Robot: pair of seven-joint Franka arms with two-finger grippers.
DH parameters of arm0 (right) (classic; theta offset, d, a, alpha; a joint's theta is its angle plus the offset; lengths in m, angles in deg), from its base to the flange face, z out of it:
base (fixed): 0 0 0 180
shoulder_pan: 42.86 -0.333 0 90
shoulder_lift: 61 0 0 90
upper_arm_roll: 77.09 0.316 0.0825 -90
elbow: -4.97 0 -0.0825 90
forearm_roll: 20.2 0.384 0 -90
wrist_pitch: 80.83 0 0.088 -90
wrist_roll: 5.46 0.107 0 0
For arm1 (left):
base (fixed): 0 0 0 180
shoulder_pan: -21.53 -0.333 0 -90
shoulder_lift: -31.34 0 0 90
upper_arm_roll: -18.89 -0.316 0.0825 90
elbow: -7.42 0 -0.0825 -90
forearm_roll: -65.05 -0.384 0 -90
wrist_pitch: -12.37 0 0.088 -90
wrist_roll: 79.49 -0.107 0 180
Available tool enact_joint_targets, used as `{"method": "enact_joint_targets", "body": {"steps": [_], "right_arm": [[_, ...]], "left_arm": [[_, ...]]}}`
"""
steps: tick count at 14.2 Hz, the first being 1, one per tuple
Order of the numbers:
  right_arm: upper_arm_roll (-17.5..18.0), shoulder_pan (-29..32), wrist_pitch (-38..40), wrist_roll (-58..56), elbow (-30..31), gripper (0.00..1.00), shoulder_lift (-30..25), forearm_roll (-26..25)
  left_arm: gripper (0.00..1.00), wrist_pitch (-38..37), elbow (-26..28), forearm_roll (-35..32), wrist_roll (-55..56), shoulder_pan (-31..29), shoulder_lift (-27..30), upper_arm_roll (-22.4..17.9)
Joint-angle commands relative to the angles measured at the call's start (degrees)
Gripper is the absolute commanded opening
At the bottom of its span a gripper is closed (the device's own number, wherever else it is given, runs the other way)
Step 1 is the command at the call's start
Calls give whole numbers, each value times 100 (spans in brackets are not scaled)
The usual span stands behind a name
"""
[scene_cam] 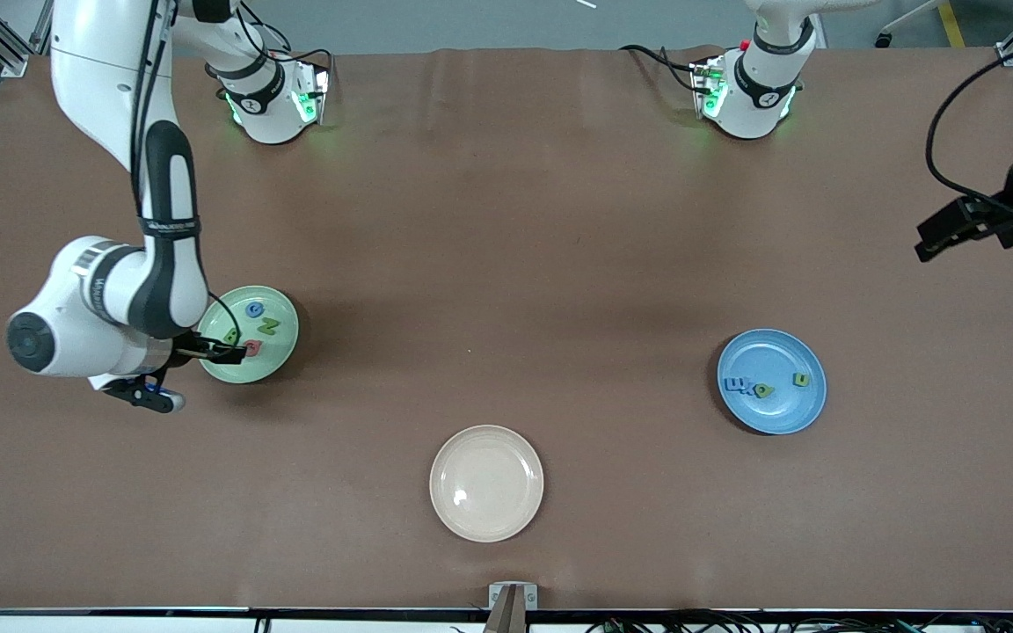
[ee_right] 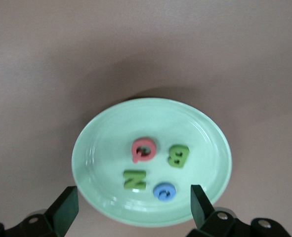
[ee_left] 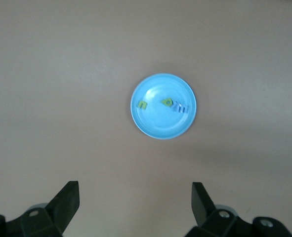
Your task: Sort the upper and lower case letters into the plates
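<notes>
Sorting looks almost complete from how things lie. We see four letters in the green plate, at the right arm's end of the table: a pink Q, a green B, a green N and a blue C, all lying apart from each other. The blue plate, at the left arm's end, holds a green piece alone and a green piece touching blue ones; which letters these are is too small to tell. The beige plate, nearer the camera, holds nothing. Our right gripper hangs over the green plate with its fingers spread wide and nothing between them. Our left gripper moves high over the table past the blue plate, also spread and empty. The step in hand is, we judge, to leave the green plate. To do this well we lift the right gripper straight up first, so the fingers do not touch the rim or drag a letter out.
</notes>
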Motion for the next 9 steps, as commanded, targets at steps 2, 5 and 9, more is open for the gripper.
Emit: {"method": "enact_joint_targets", "body": {"steps": [2,5,9], "right_arm": [[-370,47,1008,-102,-755,100,-152,-80],[-493,90,1624,-93,-1362,100,-337,-343],[-153,844,2678,-23,-2512,100,-399,-388]], "left_arm": [[100,15,650,30,-5,320,658,-63],[100,172,650,83,-15,268,570,-81],[100,297,659,390,-24,267,570,-379]]}}
